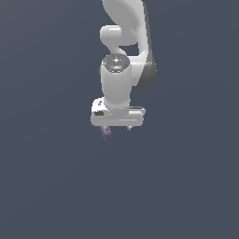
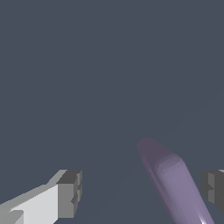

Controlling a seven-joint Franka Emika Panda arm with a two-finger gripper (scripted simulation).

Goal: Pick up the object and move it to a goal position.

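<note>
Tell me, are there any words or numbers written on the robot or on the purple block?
None: no words, numbers or signs can be read anywhere.
The purple block is plain.
The gripper and white arm show no print; the small dots on the arm's round cap are too small to tell what they are.
The grey background is blank.

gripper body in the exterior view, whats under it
Under the end effector the purple block pokes out, tilted, toward the exterior view's left. Its upper part is hidden by the white body. In the wrist view the block sits between spread fingers, apart from both.
</note>
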